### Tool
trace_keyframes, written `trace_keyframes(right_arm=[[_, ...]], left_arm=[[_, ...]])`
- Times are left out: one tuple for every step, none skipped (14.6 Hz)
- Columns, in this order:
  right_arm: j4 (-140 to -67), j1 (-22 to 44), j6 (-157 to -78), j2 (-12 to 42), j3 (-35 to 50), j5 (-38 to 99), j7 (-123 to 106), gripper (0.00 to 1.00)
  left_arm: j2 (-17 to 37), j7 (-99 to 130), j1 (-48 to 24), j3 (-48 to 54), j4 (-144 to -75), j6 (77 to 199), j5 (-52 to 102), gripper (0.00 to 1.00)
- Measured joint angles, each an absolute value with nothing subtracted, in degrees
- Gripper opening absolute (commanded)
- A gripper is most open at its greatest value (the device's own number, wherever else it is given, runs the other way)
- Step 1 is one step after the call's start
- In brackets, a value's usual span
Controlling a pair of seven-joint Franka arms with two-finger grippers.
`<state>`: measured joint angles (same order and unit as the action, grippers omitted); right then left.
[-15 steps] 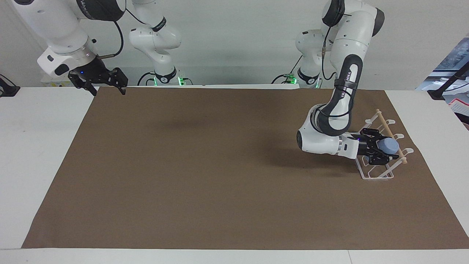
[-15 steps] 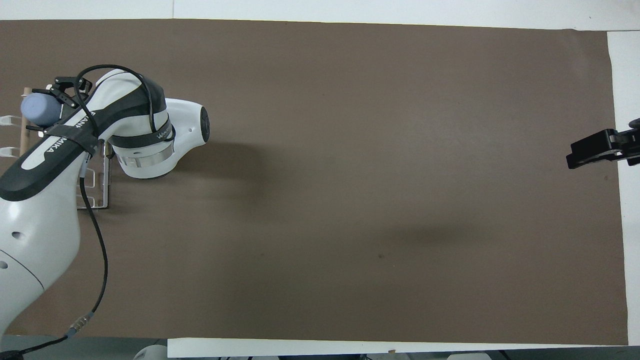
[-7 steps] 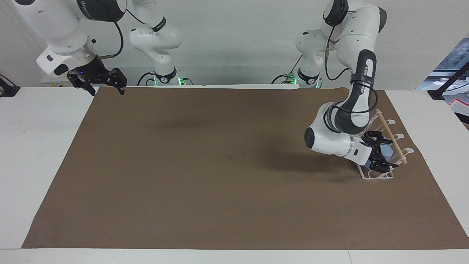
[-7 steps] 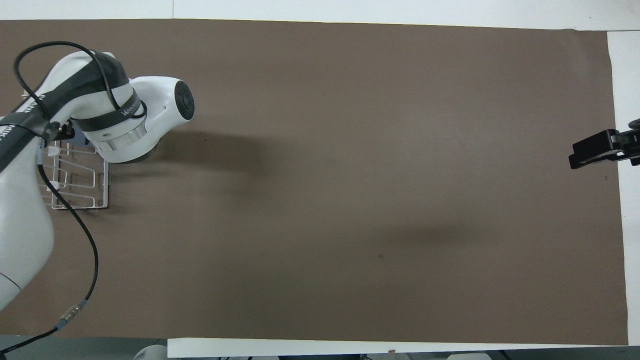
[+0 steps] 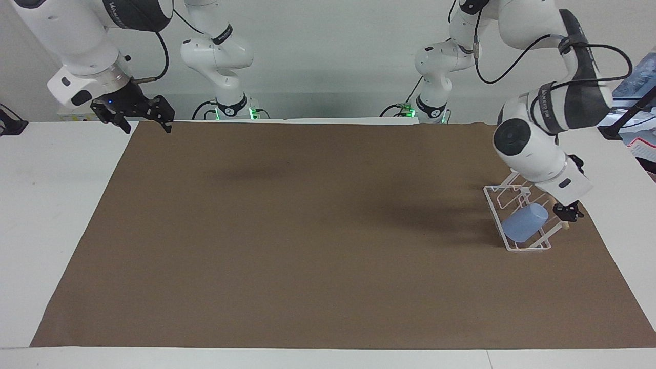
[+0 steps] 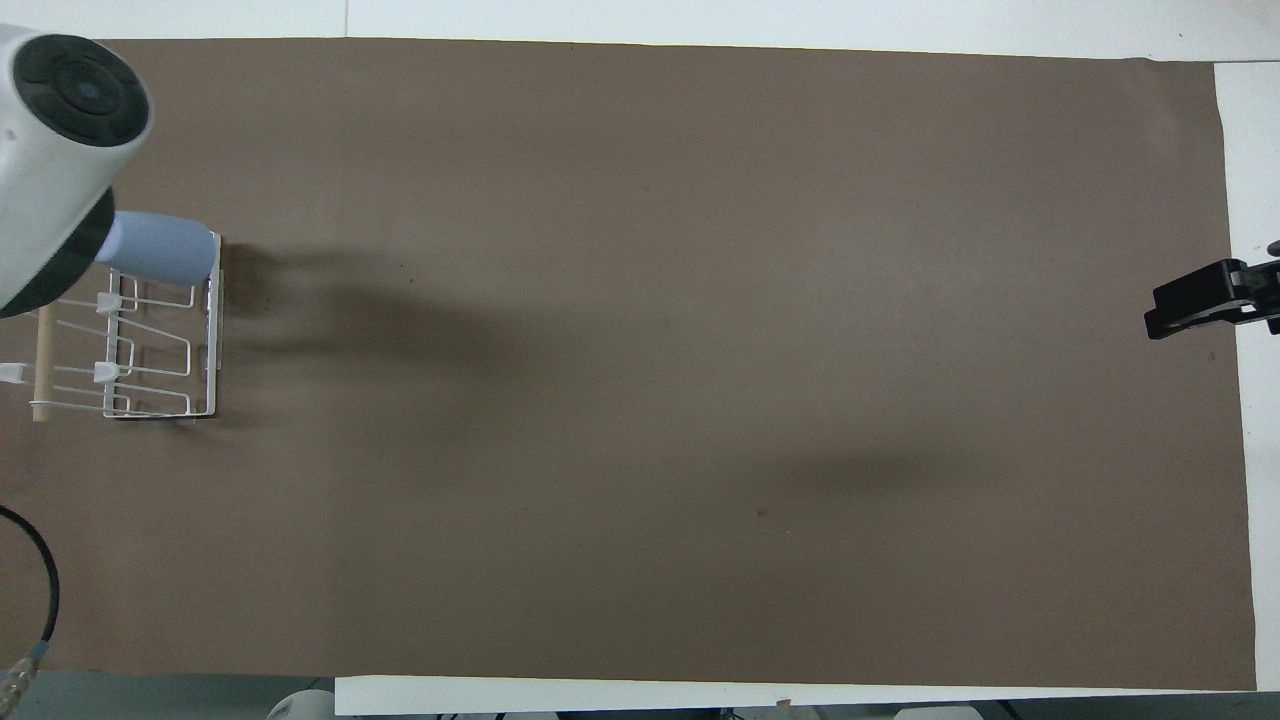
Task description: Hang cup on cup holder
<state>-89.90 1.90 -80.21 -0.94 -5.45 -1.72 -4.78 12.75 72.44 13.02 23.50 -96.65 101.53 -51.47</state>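
The light-blue cup (image 5: 525, 222) hangs tilted on the white wire cup holder (image 5: 496, 211), the left gripper (image 5: 566, 212) beside it and the waiting right gripper (image 5: 138, 114) both with jaws apart.

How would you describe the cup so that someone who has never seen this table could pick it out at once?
Start at the brown mat and go to the left arm's end, where a white wire cup holder stands. The cup lies slanted on its prongs. It is light blue, solid and handleless, unlike the thin white wires and the wooden dowel.
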Motion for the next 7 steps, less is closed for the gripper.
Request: trace_keyframes(right_arm=[[-89.9,1.9,-80.21,-0.94,-5.35,-1.72,-4.78,0.99],[-89.9,1.9,-80.2,-0.94,-5.33,-1.72,-4.78,0.99],[-89.9,1.88,-80.2,-0.94,-5.34,-1.72,-4.78,0.99],[-89.9,1.87,-80.2,-0.94,-5.34,-1.72,-4.78,0.99],[-89.9,1.87,-80.2,-0.94,-5.34,-1.72,-4.78,0.99],[-89.9,1.87,-80.2,-0.94,-5.34,-1.72,-4.78,0.99],[-89.9,1.87,-80.2,-0.94,-5.34,-1.72,-4.78,0.99]], left_arm=[[11.77,65.42,14.27,23.47,-96.64,102.52,-46.57,0.99],[10.79,57.78,15.46,23.44,-96.54,103.02,-40.71,0.99],[9.81,50.15,16.44,23.34,-96.28,103.16,-34.74,1.0],[8.74,42.81,17.21,23.06,-96.07,103.02,-28.91,1.0],[7.46,35.44,17.75,22.49,-96.01,102.38,-23.4,1.0],[6.19,28.35,17.9,21.62,-95.97,100.81,-18.97,1.0],[5.04,21.89,17.89,20.91,-95.94,98.54,-15.81,1.0]])
